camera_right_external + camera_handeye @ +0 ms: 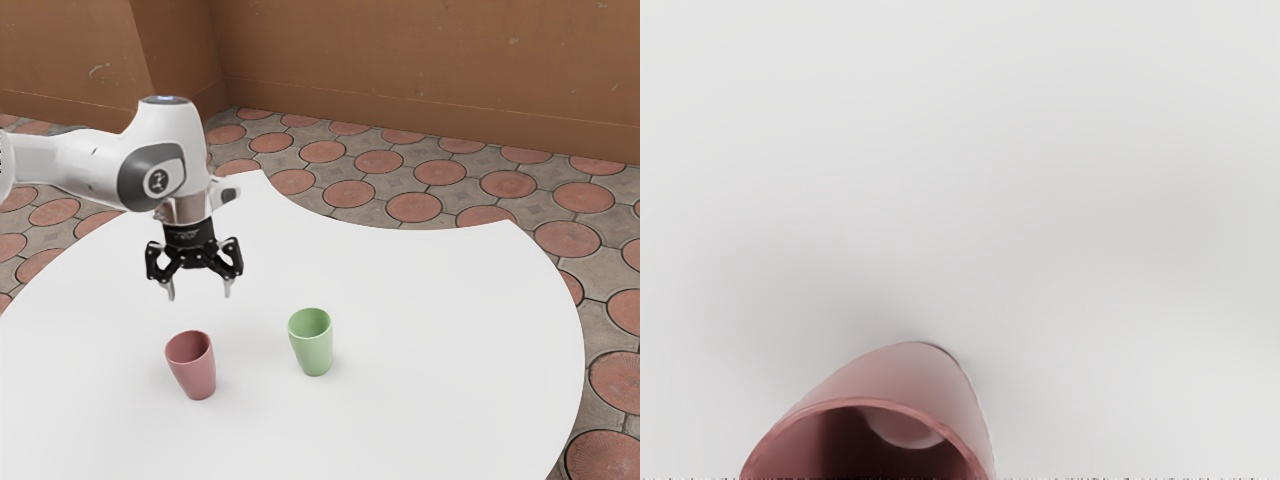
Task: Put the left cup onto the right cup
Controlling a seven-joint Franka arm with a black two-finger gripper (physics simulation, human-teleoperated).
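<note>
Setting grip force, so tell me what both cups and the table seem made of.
Pink cup: probably matte plastic, possibly unglazed ceramic; even colour, thin wall, no sharp highlights. Green cup: same look, same soft shading. Table: smooth white top, maybe laminate or paint; no grain or gloss.

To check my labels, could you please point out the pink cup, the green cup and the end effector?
pink cup (191, 368): exterior view, middle of its outer wall.
green cup (312, 348): exterior view, middle of its outer wall.
end effector (199, 291): exterior view, midway between its fingertips.
</note>
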